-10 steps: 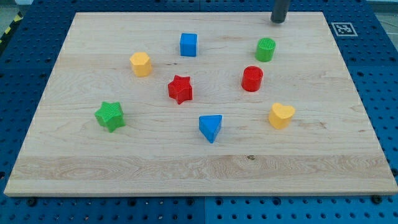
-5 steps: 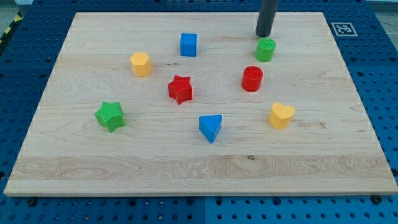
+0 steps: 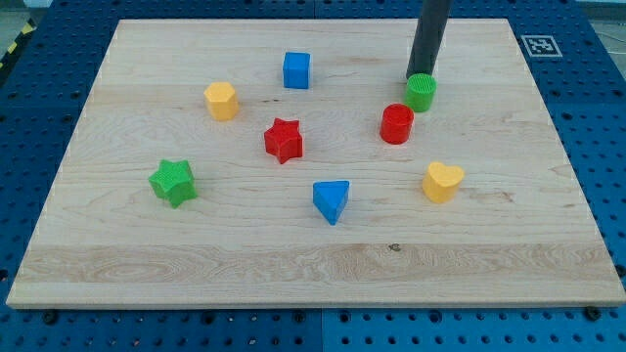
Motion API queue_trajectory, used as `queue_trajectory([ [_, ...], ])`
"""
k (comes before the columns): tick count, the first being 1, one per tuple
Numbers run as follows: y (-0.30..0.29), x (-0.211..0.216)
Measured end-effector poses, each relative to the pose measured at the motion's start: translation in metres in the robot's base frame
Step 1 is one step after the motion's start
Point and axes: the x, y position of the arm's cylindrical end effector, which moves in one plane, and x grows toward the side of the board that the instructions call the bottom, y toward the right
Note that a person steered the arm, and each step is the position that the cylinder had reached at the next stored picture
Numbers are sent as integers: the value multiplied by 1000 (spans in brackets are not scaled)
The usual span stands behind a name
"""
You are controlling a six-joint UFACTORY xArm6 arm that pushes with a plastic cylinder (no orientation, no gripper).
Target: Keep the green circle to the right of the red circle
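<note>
tip of rod [image 3: 421,75] touches green circle [image 3: 422,93] on its far side (no jaws on this rod); red circle [image 3: 396,124] lower-left.

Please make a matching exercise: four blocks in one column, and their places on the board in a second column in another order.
1. green circle
2. green star
3. blue cube
4. yellow heart

a. view's left
b. lower right of the red circle
c. against my tip
d. above the red star

Pairs: 1-c, 2-a, 3-d, 4-b
</note>
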Motion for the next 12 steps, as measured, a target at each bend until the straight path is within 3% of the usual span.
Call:
queue_trajectory([
  [12,3,36],
])
